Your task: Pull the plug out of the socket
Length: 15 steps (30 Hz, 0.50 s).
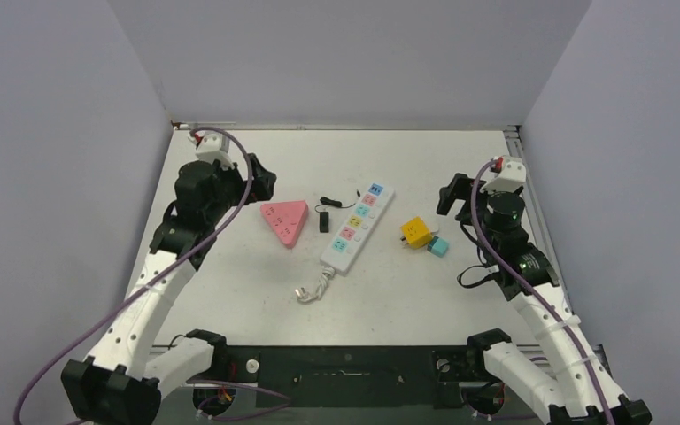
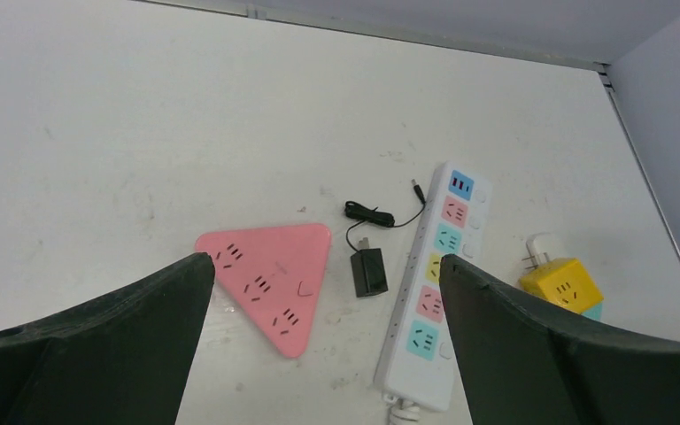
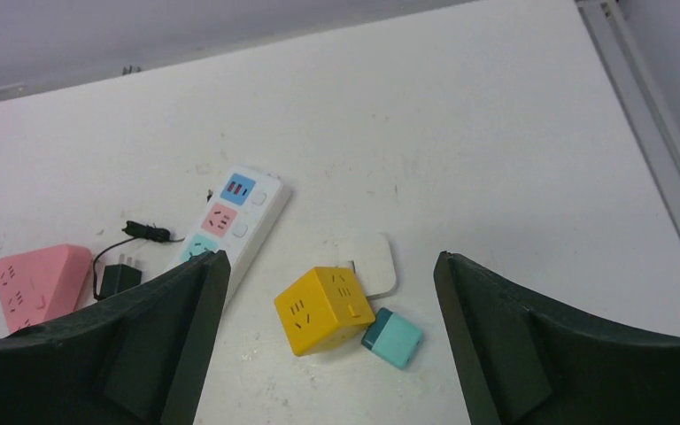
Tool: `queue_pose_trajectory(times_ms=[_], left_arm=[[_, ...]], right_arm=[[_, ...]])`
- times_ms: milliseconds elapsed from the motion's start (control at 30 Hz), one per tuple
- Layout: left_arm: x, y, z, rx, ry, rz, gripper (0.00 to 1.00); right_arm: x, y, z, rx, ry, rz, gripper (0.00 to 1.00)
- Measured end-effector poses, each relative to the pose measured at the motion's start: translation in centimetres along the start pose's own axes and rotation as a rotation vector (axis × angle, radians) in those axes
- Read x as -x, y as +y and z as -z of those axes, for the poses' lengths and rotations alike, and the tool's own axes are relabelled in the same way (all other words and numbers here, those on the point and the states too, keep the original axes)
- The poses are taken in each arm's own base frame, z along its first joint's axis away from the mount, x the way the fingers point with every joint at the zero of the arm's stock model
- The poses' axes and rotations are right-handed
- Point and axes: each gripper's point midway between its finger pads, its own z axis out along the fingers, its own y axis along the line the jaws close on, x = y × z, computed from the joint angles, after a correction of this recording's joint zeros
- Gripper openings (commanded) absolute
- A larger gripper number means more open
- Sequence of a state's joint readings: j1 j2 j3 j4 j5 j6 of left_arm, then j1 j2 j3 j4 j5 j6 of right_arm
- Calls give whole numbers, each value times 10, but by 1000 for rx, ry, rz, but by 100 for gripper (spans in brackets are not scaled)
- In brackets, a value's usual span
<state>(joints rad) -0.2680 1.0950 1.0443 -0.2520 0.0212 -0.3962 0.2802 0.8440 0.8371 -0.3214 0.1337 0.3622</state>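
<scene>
With left hand (image 2: 323, 264) and right hand (image 3: 332, 258) both hanging open, the black plug (image 1: 324, 220) is lying loose just left of the slanting socket (image 1: 357, 228), nearer the left.

Socket (image 3: 235, 211) half behind right gripper (image 3: 329, 258)

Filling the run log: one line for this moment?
left gripper open | right gripper open | black plug lying beside socket, not inserted
</scene>
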Motion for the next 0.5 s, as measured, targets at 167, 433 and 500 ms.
queue_pose_trajectory(times_ms=[167,433,500], left_arm=[[-6,17,47,42,-99,-35,96],[-4,27,76,70,-184,-55,96],[-4,29,76,80,-184,-58,96]], right_arm=[[23,-6,19,-6,-117,21,90],[29,-9,30,3,-168,32,90],[30,-9,31,4,-173,34,90]])
